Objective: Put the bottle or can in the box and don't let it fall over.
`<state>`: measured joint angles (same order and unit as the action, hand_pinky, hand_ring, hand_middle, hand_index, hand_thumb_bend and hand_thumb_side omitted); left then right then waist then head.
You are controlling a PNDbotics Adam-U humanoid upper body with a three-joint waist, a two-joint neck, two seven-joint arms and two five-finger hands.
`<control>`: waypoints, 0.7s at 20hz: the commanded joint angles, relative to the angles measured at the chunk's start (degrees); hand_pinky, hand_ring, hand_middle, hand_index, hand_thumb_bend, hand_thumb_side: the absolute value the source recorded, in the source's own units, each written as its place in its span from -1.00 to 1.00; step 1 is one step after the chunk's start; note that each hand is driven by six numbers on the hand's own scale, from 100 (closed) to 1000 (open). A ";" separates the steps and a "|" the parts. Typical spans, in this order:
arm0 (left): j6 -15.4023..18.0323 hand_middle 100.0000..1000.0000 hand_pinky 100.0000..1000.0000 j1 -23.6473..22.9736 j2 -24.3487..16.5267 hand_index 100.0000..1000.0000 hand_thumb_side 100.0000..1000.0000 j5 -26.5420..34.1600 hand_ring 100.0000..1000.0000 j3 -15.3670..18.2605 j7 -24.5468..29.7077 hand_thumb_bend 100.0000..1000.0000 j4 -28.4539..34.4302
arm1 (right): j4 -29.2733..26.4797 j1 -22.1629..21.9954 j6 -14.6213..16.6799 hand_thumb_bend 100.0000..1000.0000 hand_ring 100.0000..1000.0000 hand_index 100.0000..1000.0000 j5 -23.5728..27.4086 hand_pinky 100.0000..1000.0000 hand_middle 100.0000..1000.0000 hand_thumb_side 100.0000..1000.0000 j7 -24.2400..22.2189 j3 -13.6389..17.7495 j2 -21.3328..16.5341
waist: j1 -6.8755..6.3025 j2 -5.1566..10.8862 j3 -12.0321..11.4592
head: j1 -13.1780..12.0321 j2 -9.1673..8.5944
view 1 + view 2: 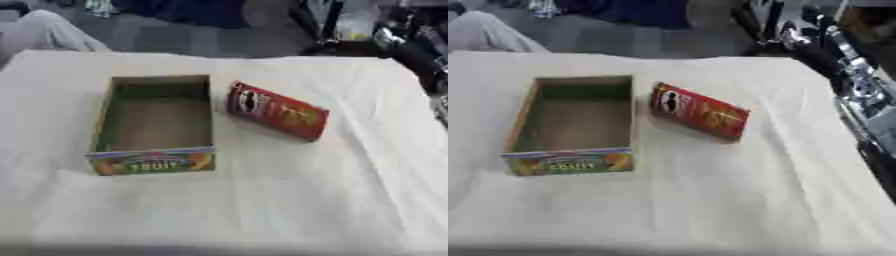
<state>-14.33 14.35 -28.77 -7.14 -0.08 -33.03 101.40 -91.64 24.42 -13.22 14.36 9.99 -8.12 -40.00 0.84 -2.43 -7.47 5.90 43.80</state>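
Observation:
A red crisp can (278,111) lies on its side on the white cloth, its lid end toward the box and its body slanting away to the right. Just left of it stands an open-topped cardboard box (105,125) with a colourful printed front wall; nothing shows inside it. A narrow strip of cloth separates can and box. My right arm (852,82), black with silver joints, runs down the right edge of the right eye view, well clear of the can. My right hand shows at the upper right; my left hand shows in neither view.
The white cloth covers the table (262,210), with broad bare areas in front and to the right. Beyond the far edge sit dark equipment (367,30) and a person's grey-clad leg (44,32).

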 commanded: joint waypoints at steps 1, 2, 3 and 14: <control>0.09 0.63 -0.25 0.70 -1.88 0.43 0.01 -0.49 0.56 0.85 -0.20 -0.40 1.06 | -0.23 0.81 0.20 -1.00 1.00 1.00 0.00 0.43 1.00 -0.01 -0.10 0.88 -1.10 | -0.82 -0.14 -0.02 | 0.17 0.31; 0.09 0.63 -0.25 0.69 -1.88 0.43 0.01 -0.49 0.55 0.86 -0.21 -0.40 1.06 | -0.25 0.80 0.20 -1.00 1.00 1.00 -0.04 0.43 1.00 -0.01 -0.16 0.88 -1.10 | -0.82 -0.14 -0.02 | 0.19 0.31; 0.09 0.63 -0.25 0.67 -1.87 0.43 0.01 -0.50 0.55 0.86 -0.22 -0.40 1.07 | -0.27 0.80 0.19 -1.00 1.00 1.00 -0.08 0.43 1.00 -0.01 -0.23 0.88 -1.10 | -0.82 -0.14 -0.02 | 0.21 0.31; 0.07 0.63 -0.26 0.54 -1.92 0.42 0.01 -0.48 0.55 0.91 -0.29 -0.40 1.05 | -2.57 0.64 2.43 -1.00 1.00 1.00 -5.02 0.52 1.00 0.05 -8.39 -0.75 -2.20 | -0.81 -0.16 0.00 | 0.46 0.31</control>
<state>-14.37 14.34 -28.77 -7.34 0.20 -33.09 101.40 -92.79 24.36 -11.30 10.67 3.27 -9.10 -40.10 0.84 -2.43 -7.47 6.23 43.80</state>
